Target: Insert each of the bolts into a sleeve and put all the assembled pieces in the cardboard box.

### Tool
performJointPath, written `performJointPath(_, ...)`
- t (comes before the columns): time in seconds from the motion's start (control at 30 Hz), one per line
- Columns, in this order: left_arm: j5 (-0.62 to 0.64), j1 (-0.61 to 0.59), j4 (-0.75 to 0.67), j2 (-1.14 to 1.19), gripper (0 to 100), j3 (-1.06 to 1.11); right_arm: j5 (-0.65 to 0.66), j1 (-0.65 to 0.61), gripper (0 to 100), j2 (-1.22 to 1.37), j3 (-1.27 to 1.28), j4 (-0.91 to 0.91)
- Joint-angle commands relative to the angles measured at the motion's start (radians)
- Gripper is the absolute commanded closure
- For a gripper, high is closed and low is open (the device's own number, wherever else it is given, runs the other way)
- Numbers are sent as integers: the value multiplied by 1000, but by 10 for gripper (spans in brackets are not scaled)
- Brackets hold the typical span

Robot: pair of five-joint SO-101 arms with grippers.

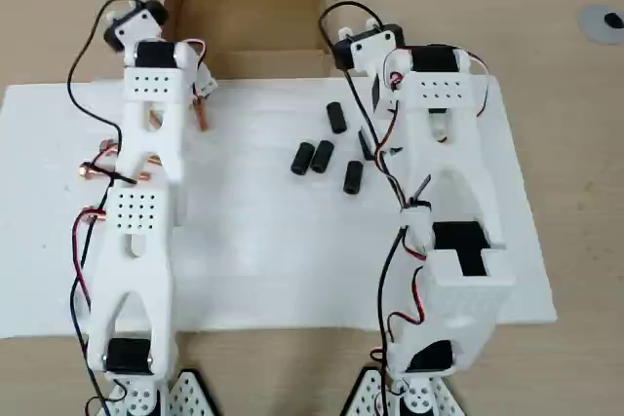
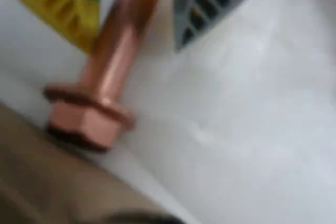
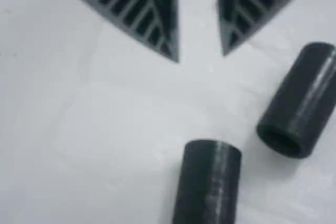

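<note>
A copper bolt [image 2: 113, 51] lies between the open yellow and grey fingers of my left gripper [image 2: 139, 3], its hex head [image 2: 89, 116] down on the white mat near the mat's edge. From above, that gripper [image 1: 202, 109] hangs just in front of the cardboard box [image 1: 244, 7]. Several black sleeves lie mid-mat [image 1: 323, 156]. My right gripper [image 1: 370, 143] stands open just right of them; two sleeves [image 3: 299, 108] [image 3: 207, 182] lie just beyond its fingertips, none between them. Loose copper bolts [image 1: 97, 150] lie beside the left arm.
The white mat [image 1: 253, 260] covers most of the wooden table. The open box stands at the mat's far edge, between the two arms. A grey disc [image 1: 604, 21] rests at the far right of the table.
</note>
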Motion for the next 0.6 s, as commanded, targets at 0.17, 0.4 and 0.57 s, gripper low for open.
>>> performJointPath(0.17,5,14,-21,12,891,-9,0,-5,917,-13,-2,3)
performJointPath(0.4,-63,14,37,12,993,-9,0,-5,917,-10,-2,3)
performJointPath(0.57,-71,14,137,-18,995,-137,0,-5,917,-10,-1,3)
